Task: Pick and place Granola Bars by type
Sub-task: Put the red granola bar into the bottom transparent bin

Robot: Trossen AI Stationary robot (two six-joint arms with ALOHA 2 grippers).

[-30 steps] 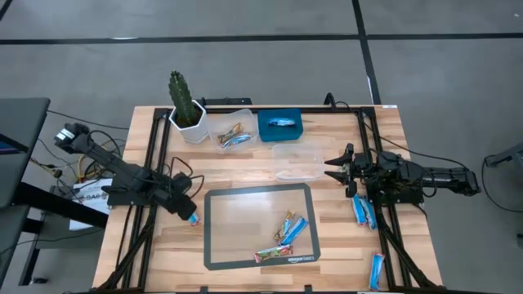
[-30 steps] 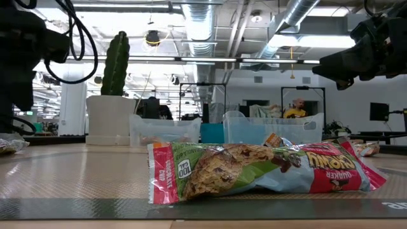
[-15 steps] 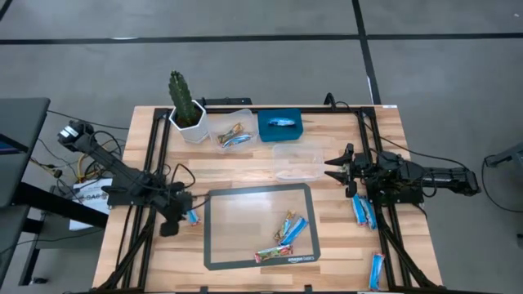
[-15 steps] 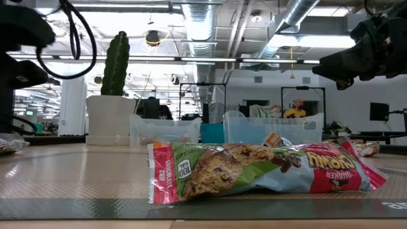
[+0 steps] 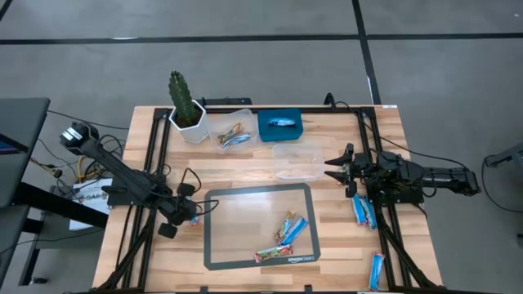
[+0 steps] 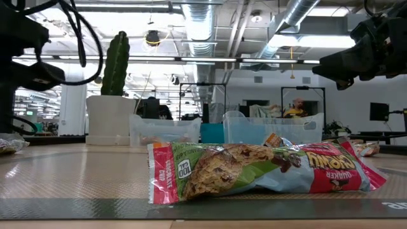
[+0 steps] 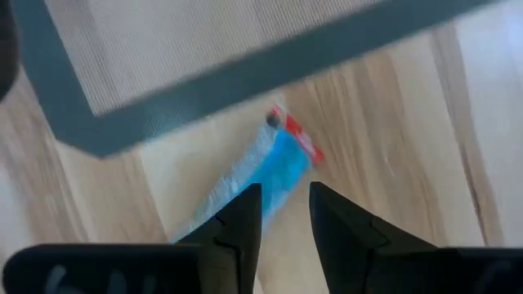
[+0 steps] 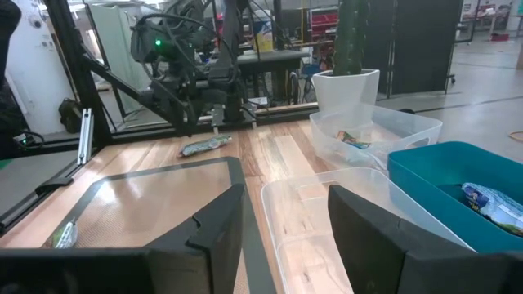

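The left gripper sits low over the wooden table [image 5: 163, 261], the right one higher. We see the left gripper [image 5: 189, 214] at the left edge of the dark-bordered grey mat [image 5: 245, 265], just above a blue foil granola bar [image 7: 260, 173] that lies on the bare wood beside the mat. In the left wrist view its two dark fingers [image 7: 237, 233] stand slightly apart, one on each side of the bar's near end; we cannot tell whether they press the wrapper or have let it go.

We find the right gripper [image 5: 337, 169] on the table's right side, waiting beside an empty clear plastic tub [image 5: 297, 162]. Its fingers [image 8: 208, 237] are partly open and hold nothing.

On the mat we count a small cluster of bars: blue bars [image 5: 294, 230] and a red and green multicoloured bar [image 6: 261, 168], which fills the low view. Three more blue bars lie on the wood near the right arm: a pair of blue bars [image 5: 364, 211] just below the gripper, and a single blue bar [image 5: 376, 271] near the table's front edge.

Along the back edge, from left to right, stand a green cactus in a white pot [image 5: 185, 110], a second clear tub [image 5: 230, 131] with a few bars in it, and a blue rectangular bin [image 5: 280, 126] with one blue bar inside.
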